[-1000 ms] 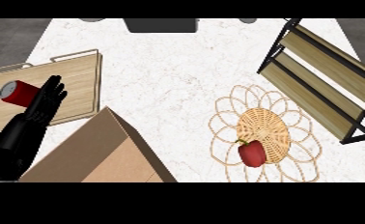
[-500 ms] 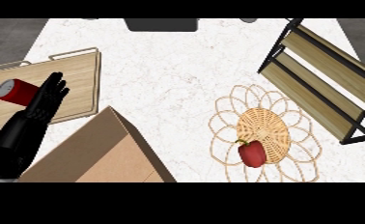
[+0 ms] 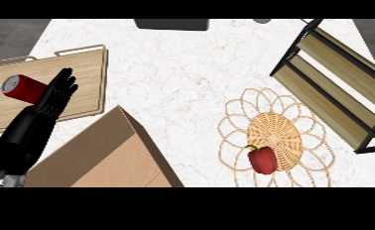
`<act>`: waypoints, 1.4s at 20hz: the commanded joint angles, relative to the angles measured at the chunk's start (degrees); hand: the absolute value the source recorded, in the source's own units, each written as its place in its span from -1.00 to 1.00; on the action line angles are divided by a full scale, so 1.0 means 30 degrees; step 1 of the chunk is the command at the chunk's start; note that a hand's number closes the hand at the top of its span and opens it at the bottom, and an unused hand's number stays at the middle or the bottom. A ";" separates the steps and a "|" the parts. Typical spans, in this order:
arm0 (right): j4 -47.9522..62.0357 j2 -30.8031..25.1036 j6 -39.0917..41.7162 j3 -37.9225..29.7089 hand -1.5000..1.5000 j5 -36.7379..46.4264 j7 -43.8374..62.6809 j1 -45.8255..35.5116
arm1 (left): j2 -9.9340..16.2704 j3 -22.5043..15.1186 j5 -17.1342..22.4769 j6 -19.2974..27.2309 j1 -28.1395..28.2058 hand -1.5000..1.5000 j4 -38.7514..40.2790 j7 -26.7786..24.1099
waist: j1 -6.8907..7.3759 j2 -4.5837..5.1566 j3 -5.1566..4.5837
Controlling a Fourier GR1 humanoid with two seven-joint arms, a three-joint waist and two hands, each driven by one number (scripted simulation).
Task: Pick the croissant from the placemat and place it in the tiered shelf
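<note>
A woven placemat (image 3: 294,106) with looped edges lies at the right of the counter. No croissant shows on it; a red bell pepper (image 3: 263,159) sits at its near edge. The tiered shelf (image 3: 328,85), with a black frame and wooden boards, stands at the far right, just beyond the placemat. My left hand (image 3: 51,100) comes in from the lower left, open with straight fingers, over a wooden tray (image 3: 84,73) and next to a red can (image 3: 22,87). My right hand is not in view.
A large tan box (image 3: 102,157) fills the lower left, right of my left forearm. A dark object (image 3: 172,24) sits at the counter's far edge. White marble counter (image 3: 183,85) lies between the tray and the placemat.
My left hand has edged forward and slightly right over the tray. The pepper, placemat and shelf have kept their places.
</note>
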 commanded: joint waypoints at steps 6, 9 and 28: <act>0.3940 0.1396 -0.2797 0.0085 -1.00 0.4801 -0.2180 -0.3134 | -0.1769 -0.0416 0.0011 -0.0012 -0.1828 0.00 0.2945 -0.0579 | -0.0343 0.0233 -0.0299; 0.5649 0.1612 -0.1042 -0.0465 -1.00 0.3644 -0.3786 -0.4183 | -0.1819 -0.0752 -0.0323 0.0720 -0.1735 0.00 0.1980 -0.0057 | -0.0324 0.0237 -0.0266; 1.0297 -0.0304 1.3767 -0.1399 -1.00 -0.6695 0.7356 -0.7848 | -0.0720 -0.0289 0.0261 0.0486 -0.0245 0.00 0.0022 -0.0061 | 0.0015 0.0452 -0.0329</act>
